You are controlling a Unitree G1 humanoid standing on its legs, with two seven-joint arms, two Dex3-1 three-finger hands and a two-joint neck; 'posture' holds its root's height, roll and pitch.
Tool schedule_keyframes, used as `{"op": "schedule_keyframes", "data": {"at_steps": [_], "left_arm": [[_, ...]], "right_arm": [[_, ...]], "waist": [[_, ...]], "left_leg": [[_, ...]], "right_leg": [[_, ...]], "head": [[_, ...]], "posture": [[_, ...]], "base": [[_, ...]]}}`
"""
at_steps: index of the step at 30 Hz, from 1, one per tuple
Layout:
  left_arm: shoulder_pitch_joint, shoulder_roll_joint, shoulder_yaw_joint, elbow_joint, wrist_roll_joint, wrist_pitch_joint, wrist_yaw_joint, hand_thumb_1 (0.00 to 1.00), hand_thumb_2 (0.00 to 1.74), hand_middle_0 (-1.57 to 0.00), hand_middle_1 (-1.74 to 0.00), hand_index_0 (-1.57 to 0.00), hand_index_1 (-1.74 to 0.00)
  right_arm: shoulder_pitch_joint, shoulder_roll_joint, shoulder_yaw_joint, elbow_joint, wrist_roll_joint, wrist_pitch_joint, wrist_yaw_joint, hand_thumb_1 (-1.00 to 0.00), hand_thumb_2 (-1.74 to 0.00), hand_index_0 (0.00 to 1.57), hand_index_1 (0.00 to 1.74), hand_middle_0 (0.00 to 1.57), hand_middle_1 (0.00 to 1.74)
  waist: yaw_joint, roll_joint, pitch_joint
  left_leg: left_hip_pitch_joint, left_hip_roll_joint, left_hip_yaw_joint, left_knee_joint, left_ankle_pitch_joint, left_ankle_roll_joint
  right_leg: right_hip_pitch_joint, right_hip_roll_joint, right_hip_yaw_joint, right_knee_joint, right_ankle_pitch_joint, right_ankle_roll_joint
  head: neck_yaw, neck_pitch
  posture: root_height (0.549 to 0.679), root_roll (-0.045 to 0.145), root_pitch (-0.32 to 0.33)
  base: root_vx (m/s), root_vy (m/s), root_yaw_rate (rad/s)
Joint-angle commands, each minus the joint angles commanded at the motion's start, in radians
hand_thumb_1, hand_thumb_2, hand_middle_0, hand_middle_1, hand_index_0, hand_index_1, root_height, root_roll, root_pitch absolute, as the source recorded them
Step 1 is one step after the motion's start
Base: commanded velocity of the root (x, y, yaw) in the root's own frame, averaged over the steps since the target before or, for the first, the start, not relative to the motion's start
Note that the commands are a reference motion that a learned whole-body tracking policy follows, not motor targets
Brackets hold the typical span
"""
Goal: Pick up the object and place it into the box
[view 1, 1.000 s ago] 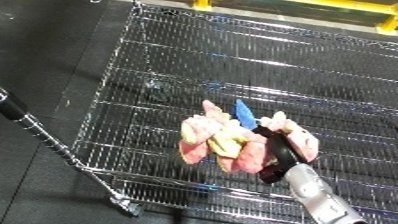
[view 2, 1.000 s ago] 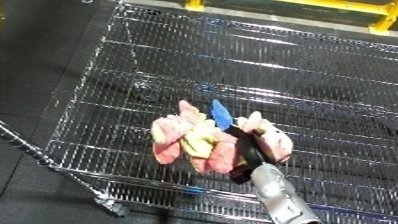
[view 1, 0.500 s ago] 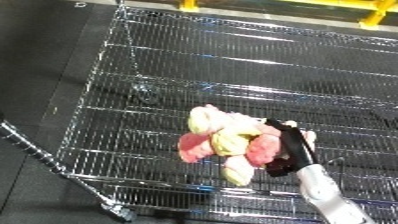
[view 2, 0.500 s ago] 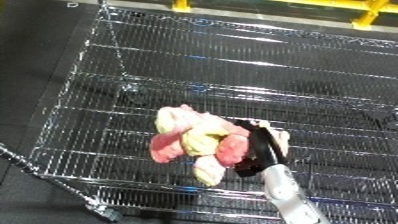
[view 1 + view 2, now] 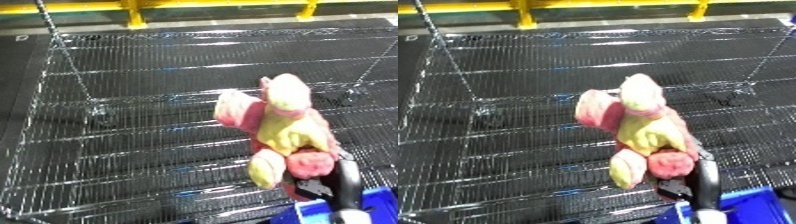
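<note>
While the right hand [image 5: 330, 186] came up from the lower right corner of the views, its black fingers were curled round the bottom of a plush toy [image 5: 277, 131], gripping it at its reddish-pink lower part. That toy was soft and lumpy, pink and pale yellow, with a rounded yellowish top, a pink lobe sticking out toward the left, and a yellow limb hanging down at its lower left. It stood roughly upright in the grasp, raised above the wire cart [image 5: 133, 125], and touched none of the mesh as far as could be seen.

Below and behind the toy, the cart's silvery grid floor spread across nearly the whole picture, a thin post rising at the far left. Beyond the cart's far edge ran a yellow rail [image 5: 133, 12] over a dark floor [image 5: 576, 22].

Just right of the hand, at the bottom edge, showed a corner of a blue bin [image 5: 753, 205]; the toy was above and to the left of it, not inside it. A short piece of the silver forearm [image 5: 709, 217] showed under the hand.

No left hand appeared in either view.
</note>
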Motion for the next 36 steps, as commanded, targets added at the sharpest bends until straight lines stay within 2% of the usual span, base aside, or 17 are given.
{"op": "schedule_keyframes", "data": {"at_steps": [5,12,18,24,31,36], "left_arm": [[-0.002,-0.006,-0.002,0.001,0.001,0.013,-0.005,1.00,1.74,-1.57,-1.74,-1.57,-1.74],[-0.008,-0.010,-0.016,0.010,0.001,0.010,-0.015,1.00,1.74,-1.57,-1.74,-1.57,-1.74],[-0.027,-0.017,-0.023,0.025,0.001,-0.001,-0.016,1.00,1.74,-1.57,-1.74,-1.57,-1.74],[-0.027,-0.027,-0.032,0.050,-0.004,-0.016,-0.017,1.00,1.74,-1.57,-1.74,-1.57,-1.74],[-0.048,-0.035,-0.053,0.068,-0.012,-0.040,-0.023,1.00,1.74,-1.57,-1.74,-1.57,-1.74],[-0.056,-0.030,-0.063,0.073,-0.009,-0.051,-0.032,1.00,1.74,-1.57,-1.74,-1.57,-1.74]], "right_arm": [[0.102,0.014,-0.116,-0.059,0.013,-0.033,-0.020,-1.00,-1.74,1.57,1.74,1.57,1.74],[0.206,-0.036,-0.276,-0.062,-0.045,-0.052,-0.088,-1.00,-1.74,1.57,1.74,1.57,1.74],[0.292,-0.078,-0.382,-0.030,-0.120,-0.031,-0.123,-1.00,-1.74,1.57,1.74,1.57,1.74],[0.345,-0.090,-0.455,0.006,-0.115,-0.038,-0.141,-1.00,-1.74,1.57,1.74,1.57,1.74],[0.298,-0.087,-0.495,0.132,0.033,-0.110,-0.156,-0.65,-1.13,1.02,1.13,1.02,1.13],[0.272,-0.110,-0.518,0.223,0.069,-0.122,-0.174,-0.40,-0.70,0.63,0.70,0.63,0.70]], "waist": [[-0.053,0.003,0.000],[-0.137,0.009,0.000],[-0.208,0.024,0.000],[-0.279,0.050,0.000],[-0.317,0.074,0.000],[-0.325,0.088,0.000]], "left_leg": [[0.037,0.005,0.025,-0.005,-0.010,0.0012],[0.084,0.008,0.066,-0.015,-0.022,-0.0001],[0.116,0.010,0.103,-0.025,-0.030,-0.0036],[0.143,0.012,0.150,-0.037,-0.036,-0.0068],[0.155,0.012,0.184,-0.056,-0.034,-0.0112],[0.160,0.010,0.194,-0.066,-0.031,-0.0141]], "right_leg": [[0.027,0.0014,0.015,-0.021,0.002,0.0021],[0.051,0.0055,0.044,-0.047,0.005,0.0030],[0.063,0.0073,0.067,-0.064,0.006,0.0029],[0.061,0.0102,0.094,-0.093,0.016,0.0044],[0.059,0.0133,0.117,-0.121,0.026,0.0041],[0.060,0.0129,0.120,-0.130,0.030,0.0042]], "head": [[0.067,-0.062],[0.145,-0.116],[0.178,-0.125],[0.173,-0.113],[0.198,-0.114],[0.199,-0.116]], "posture": [[0.618,0.063,-0.155],[0.621,0.078,-0.166],[0.624,0.089,-0.167],[0.627,0.100,-0.157],[0.629,0.108,-0.143],[0.631,0.111,-0.136]], "base": [[0.027,0.020,-0.174],[0.022,0.047,-0.207],[0.016,0.043,-0.184],[0.013,0.054,-0.306],[-0.003,0.026,-0.180],[0.002,0.009,-0.058]]}}
